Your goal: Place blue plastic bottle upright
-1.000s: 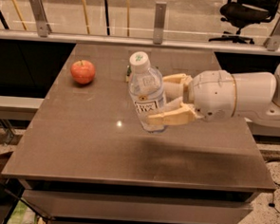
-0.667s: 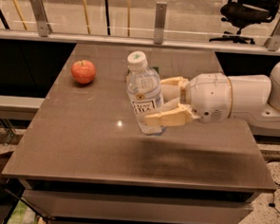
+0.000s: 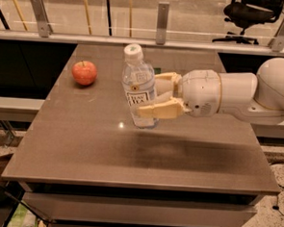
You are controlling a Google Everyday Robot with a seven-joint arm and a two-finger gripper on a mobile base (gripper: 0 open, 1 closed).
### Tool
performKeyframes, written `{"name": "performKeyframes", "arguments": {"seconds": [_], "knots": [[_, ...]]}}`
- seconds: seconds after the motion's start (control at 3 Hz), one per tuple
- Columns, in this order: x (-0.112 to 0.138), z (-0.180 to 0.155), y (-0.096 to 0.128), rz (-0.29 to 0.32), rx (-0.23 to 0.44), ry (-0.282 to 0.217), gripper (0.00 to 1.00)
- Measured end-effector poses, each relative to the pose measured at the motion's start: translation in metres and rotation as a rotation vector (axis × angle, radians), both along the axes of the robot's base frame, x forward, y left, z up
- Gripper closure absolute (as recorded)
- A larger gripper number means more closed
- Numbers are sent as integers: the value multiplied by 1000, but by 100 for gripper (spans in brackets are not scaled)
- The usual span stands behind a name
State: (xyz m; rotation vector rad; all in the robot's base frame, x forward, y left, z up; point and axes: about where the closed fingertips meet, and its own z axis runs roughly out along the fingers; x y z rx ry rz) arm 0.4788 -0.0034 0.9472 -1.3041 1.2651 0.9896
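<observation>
The blue plastic bottle is clear with a white cap and a pale label. It stands almost upright over the middle of the brown table, tilted slightly to the left. My gripper reaches in from the right and is shut on the bottle's lower half, one tan finger in front and one behind. The bottle's base is clear of the table.
A red apple lies on the table at the far left. A railing with metal posts runs behind the table. A black office chair stands beyond it at the back right. The white arm spans the table's right side.
The bottle, held in the gripper, has shifted slightly left and stands a little straighter. The apple has not moved.
</observation>
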Motion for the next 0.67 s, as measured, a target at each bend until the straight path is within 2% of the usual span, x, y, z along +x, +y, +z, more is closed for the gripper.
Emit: {"name": "performKeyframes", "arguments": {"seconds": [0.33, 0.67], "knots": [[10, -3, 11, 8, 76, -30, 100], [14, -13, 18, 7, 128, -36, 100]]}}
